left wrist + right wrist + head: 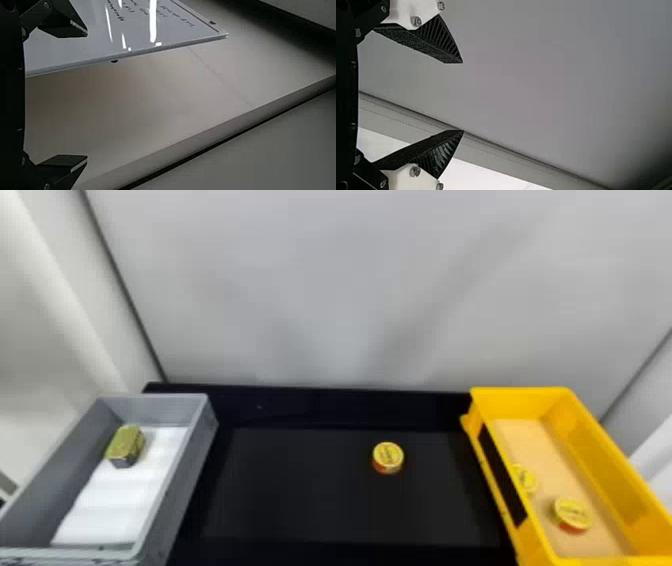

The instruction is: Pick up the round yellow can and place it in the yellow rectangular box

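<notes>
The round yellow can (388,457) sits upright on the black tabletop (300,495), right of its middle and nearer the far edge than the part cut off at the bottom of the head view. A stretch of black surface separates it from that far edge, and a grey wall (350,290) rises behind. To its right, with a narrower gap, stands the yellow rectangular box (520,391), its left wall facing the can; to its left, well apart, is a grey bin (195,470). Inside the box, one yellow-topped can (524,480) sits beside the left wall, partly hidden by it, and another can (572,515) lies nearer the box's near end, apart from the first. In the bin, a gold-topped tin (125,445) rests toward the far left corner, on a white liner (110,510). In the wrist views, the left gripper (87,95) has its jaws wide apart, near a white board (170,25) with handwriting, and the right gripper (462,96) likewise has its jaws spread apart.
</notes>
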